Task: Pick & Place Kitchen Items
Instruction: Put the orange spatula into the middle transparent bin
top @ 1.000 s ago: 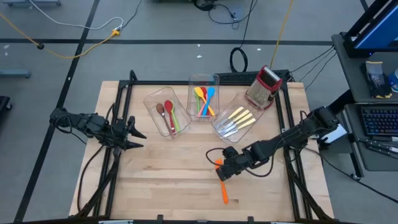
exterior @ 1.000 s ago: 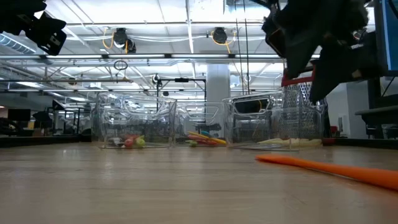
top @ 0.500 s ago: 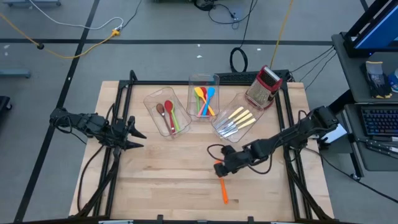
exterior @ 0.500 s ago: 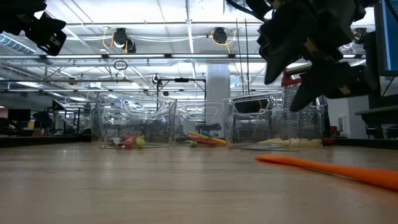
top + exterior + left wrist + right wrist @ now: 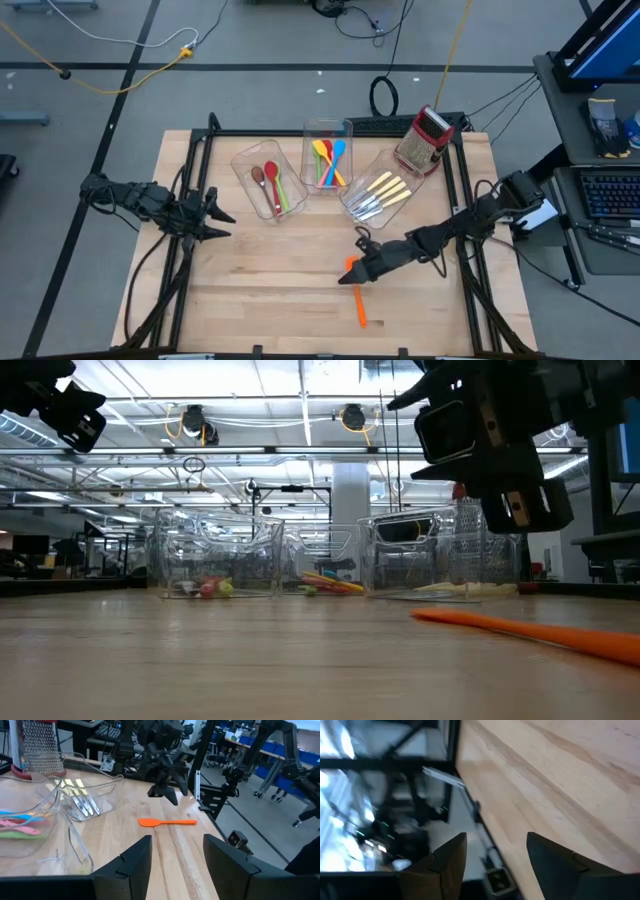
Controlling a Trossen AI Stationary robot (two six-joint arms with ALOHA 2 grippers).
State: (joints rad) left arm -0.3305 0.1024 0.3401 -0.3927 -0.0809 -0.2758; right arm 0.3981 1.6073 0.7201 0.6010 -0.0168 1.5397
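A wooden table (image 5: 250, 290) seen from above, with two dark robot arms reaching in from either side. One orange spatula (image 5: 358, 298) lies loose on the bare wood, the only utensil not yet sorted.

Well beyond the spatula, toward the table's far edge, stand three clear bins in a row. One holds red, brown and green spoons (image 5: 270, 185); the middle one holds coloured spatulas (image 5: 329, 160); the third holds cream-handled cutlery (image 5: 380, 192). A red-and-silver box grater (image 5: 424, 140) stands just past the cutlery bin. The grouping by kind suggests the spatula belongs in the middle bin.

The right gripper (image 5: 352, 273) hovers directly over the spatula's blade end, its fingers apart with nothing between them (its own wrist camera shows only bare wood and the table edge in the gap). The low view puts it clear above the table, probably positioned for a grasp.

The left gripper (image 5: 222, 223) waits well away from the spatula, fingers spread and empty.

From above, the right gripper partly hides the spatula's blade. In the low view the spatula's end is cut off at the picture edge.
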